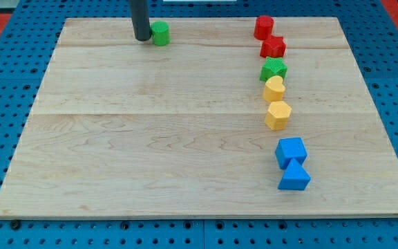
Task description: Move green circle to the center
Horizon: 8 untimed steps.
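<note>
My tip (142, 39) rests on the board near the view's top. The dark rod rises straight up and out of view

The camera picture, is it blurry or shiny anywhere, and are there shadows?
In the camera view everything looks sharp; the wooden board has soft, even light with no strong glare. My tip sits just left of the green circle, touching or nearly so, and the blue blocks cast only faint shadows.
</note>
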{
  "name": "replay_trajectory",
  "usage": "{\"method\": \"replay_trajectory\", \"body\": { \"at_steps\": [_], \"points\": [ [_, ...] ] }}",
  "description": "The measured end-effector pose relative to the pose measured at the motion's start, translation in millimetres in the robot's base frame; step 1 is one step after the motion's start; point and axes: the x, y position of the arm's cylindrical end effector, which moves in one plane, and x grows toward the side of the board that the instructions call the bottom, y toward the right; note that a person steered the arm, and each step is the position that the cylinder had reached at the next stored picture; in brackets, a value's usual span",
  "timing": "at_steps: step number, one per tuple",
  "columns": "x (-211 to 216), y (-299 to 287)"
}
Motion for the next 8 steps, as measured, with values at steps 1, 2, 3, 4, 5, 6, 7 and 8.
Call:
{"method": "replay_trajectory", "body": {
  "at_steps": [1,2,3,4,5,6,7,8],
  "points": [
    [-17.5,17.3],
    [34.6,66.1],
    [124.7,101.4],
    [157.1,115.0],
    [127.4,107.3],
    [121.4,121.3],
    [123.8,138.9],
    [110.1,146.4]
  ]
}}
